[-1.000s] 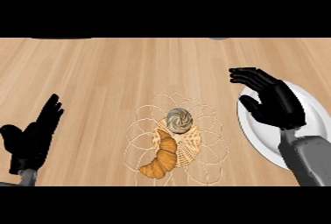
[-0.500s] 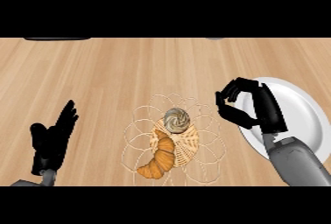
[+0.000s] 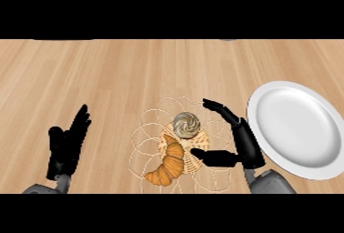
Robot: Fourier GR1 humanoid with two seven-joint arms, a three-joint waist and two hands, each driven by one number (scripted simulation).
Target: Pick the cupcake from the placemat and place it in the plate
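Note:
A cupcake with swirled grey-brown frosting stands on a pale wire-patterned placemat in the middle of the wooden counter. A croissant lies just in front of it on the same mat. My right hand is open right beside the cupcake, fingers arched over its right side and thumb low near its base, not touching it. The white plate lies to the right of that hand. My left hand rests open at the lower left, fingers up.
Bare wooden counter spreads to the back and to the left of the placemat. The plate reaches the right edge of the view.
My right hand has moved left off the plate and come down beside the cupcake, its fingers spread around it. The left hand has shifted slightly right.

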